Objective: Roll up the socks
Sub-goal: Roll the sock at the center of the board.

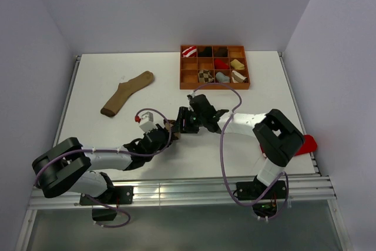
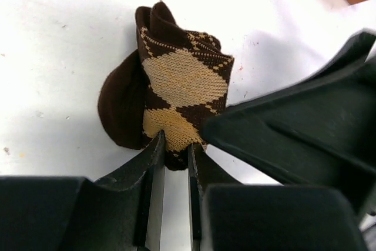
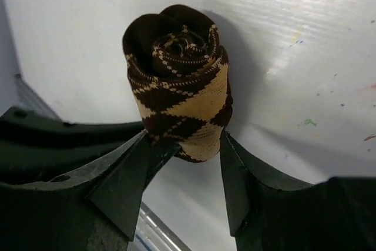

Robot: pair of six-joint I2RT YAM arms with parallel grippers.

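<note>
Brown diamond-patterned sock, rolled, is pinched narrowly in your left hand. Your right hand straddles it; whether it grips, you cannot tell.

Bare white tabletop is left open at the left, interrupted only by a long plain tan sock. The rear right is taken by an orange compartmented tray. At mid-table, a rolled dark brown argyle sock is crowded by the black left gripper and right gripper.

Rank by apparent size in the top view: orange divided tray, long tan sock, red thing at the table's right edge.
1. orange divided tray
2. long tan sock
3. red thing, smallest, though partly hidden behind the right arm
</note>
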